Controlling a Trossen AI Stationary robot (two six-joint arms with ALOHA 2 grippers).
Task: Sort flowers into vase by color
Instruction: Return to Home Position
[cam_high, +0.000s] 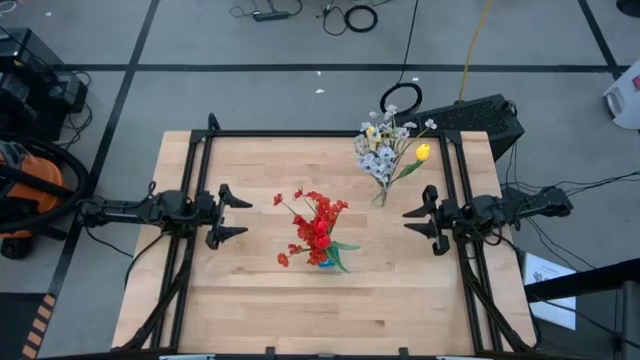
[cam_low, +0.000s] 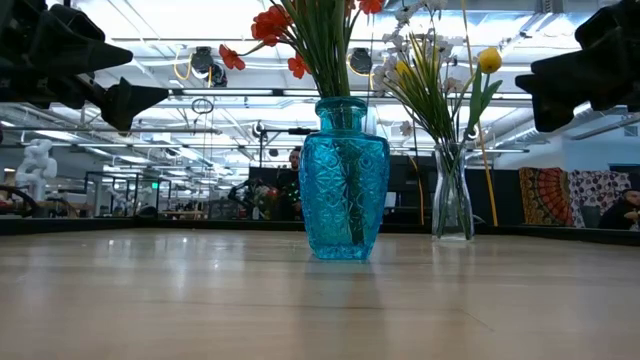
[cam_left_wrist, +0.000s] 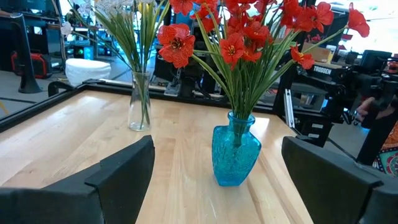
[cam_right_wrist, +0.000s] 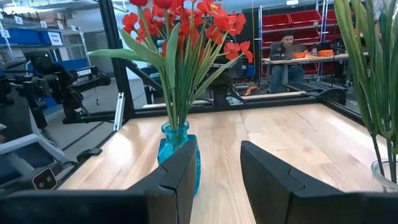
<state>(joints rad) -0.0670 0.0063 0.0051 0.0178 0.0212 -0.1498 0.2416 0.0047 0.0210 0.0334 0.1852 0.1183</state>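
Between left claw (cam_high: 243, 217) and right claw (cam_high: 408, 220), flowers (cam_high: 318, 225)

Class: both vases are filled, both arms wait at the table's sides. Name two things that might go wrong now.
Red flowers fan wide above the narrow blue vase; it looks top-heavy, so a bump from the open left gripper might tip it.
The yellow tulip leans out of the clear vase on the side of the part-open right gripper; a swing there might snag it.
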